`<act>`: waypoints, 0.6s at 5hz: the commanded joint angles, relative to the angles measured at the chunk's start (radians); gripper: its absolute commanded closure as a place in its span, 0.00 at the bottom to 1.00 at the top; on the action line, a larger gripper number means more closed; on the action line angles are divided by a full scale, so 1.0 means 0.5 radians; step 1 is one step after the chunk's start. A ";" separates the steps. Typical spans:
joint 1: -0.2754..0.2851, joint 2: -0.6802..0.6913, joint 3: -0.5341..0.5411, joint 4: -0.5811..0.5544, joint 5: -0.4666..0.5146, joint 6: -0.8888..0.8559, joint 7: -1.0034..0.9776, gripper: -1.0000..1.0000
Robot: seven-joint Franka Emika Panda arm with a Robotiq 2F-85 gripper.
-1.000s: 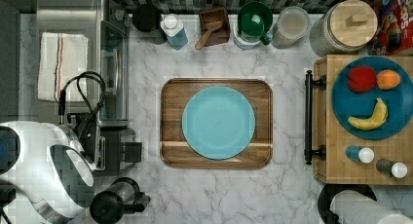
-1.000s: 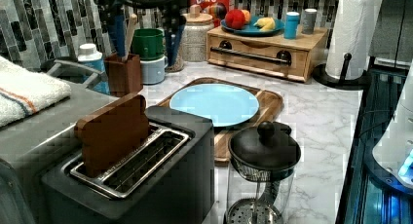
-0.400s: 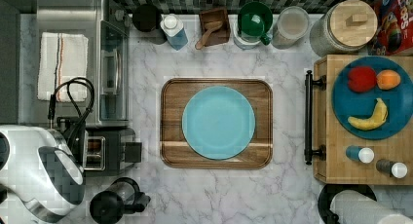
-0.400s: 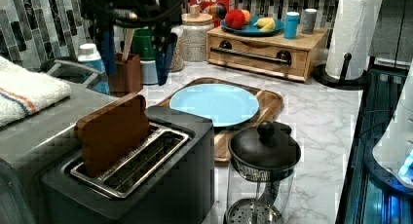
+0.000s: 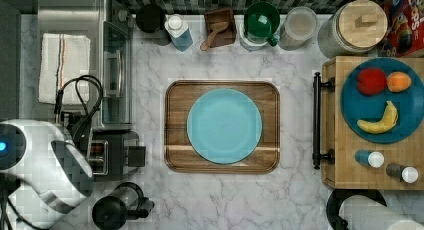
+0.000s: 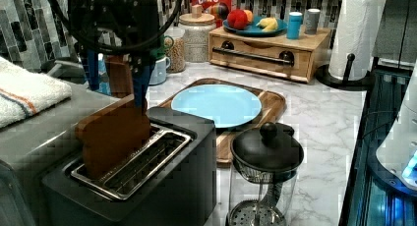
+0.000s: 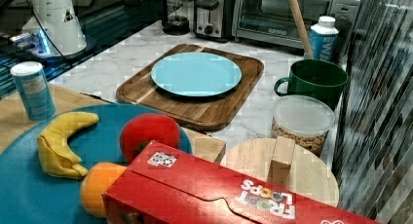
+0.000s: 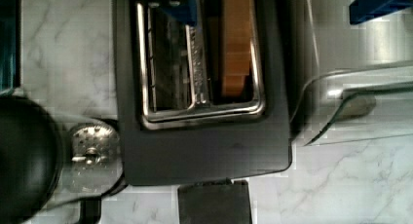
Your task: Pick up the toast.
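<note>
The toast (image 6: 115, 137) is a flat brown slice standing upright in the far slot of the black toaster (image 6: 162, 186), with its upper half sticking out. In the wrist view the toast (image 8: 237, 44) is a narrow orange-brown strip in one slot of the toaster (image 8: 204, 151). My gripper (image 6: 116, 83) hangs right over it and is open. One blue finger (image 6: 141, 86) reaches down to the slice's top corner, and the other finger (image 6: 92, 71) is on the opposite side. In the wrist view the fingers (image 8: 178, 5) straddle the slice with nothing held between them.
A glass French press (image 6: 265, 157) stands close beside the toaster. A toaster oven with a folded towel (image 6: 24, 93) sits on the other side. A wooden tray (image 6: 275, 105) holding a blue plate (image 6: 216, 103) lies mid-counter. The white arm (image 5: 35, 170) overhangs the toaster (image 5: 117, 155).
My gripper has come down from the top of the left view to just above the toast. In the top view the arm has shifted toward the top view's left.
</note>
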 commanded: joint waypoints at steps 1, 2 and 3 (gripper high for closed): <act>0.100 -0.005 0.134 0.068 0.417 0.187 0.074 1.00; 0.123 -0.008 0.134 -0.072 0.336 0.299 0.040 1.00; 0.095 0.006 0.143 -0.096 0.354 0.305 -0.051 1.00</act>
